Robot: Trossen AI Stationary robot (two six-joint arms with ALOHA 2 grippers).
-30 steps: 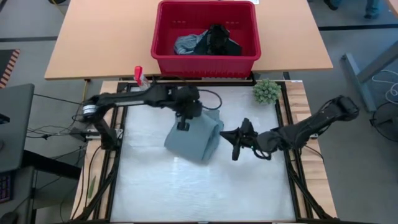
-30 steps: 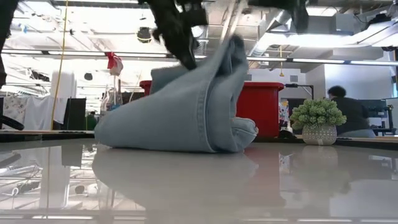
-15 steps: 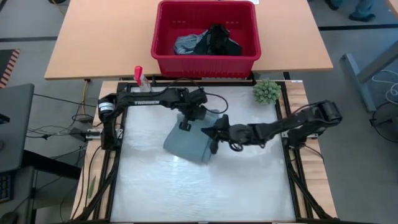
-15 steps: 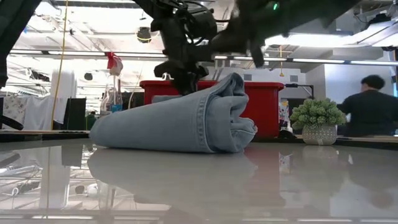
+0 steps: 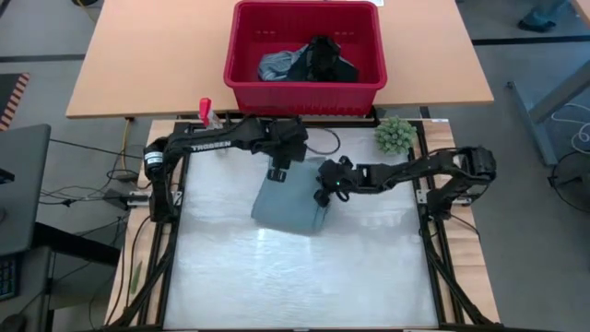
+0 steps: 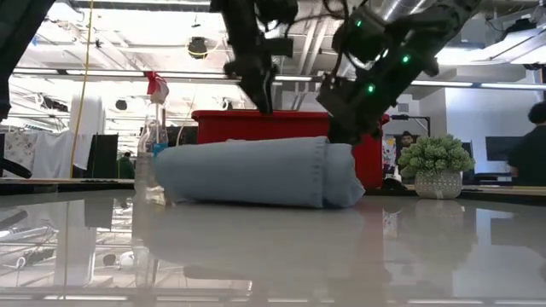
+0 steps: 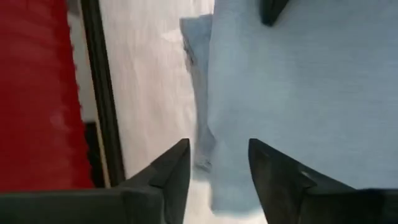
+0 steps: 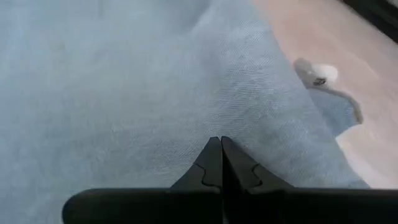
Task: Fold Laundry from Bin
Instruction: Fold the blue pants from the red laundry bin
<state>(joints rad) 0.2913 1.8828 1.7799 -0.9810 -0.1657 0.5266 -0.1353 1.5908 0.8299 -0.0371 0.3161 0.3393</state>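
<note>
A faded grey-blue denim garment (image 5: 290, 205) lies folded flat on the white table mat, seen in the low view as a low roll (image 6: 256, 173). My left gripper (image 7: 214, 149) hangs open above the garment's far edge (image 5: 277, 173), with nothing between its fingers. My right gripper (image 8: 221, 142) is shut and comes down on the garment's right end (image 5: 322, 196). More laundry, grey and black (image 5: 304, 63), lies in the red bin (image 5: 241, 55) on the wooden table beyond. My right gripper presses its shut fingertips (image 8: 221, 152) on the top layer of the folded garment near its right end (image 6: 337, 152). It comes slanting down from the table's right side. The garment lies flat on the table under it.
A green potted plant (image 5: 395, 136) sits at the mat's far right corner. A clear spray bottle with a red top (image 5: 206, 112) stands at the far left corner. The bin stands just beyond the mat's far edge. A person shows in the room behind (image 6: 533, 145).
My left gripper has opened, let go of the garment and moved toward the far edge. The lifted part of the garment has fallen, so the fold now lies flat. My right gripper, still shut, has swung toward the table's left and down onto the garment's right end.
</note>
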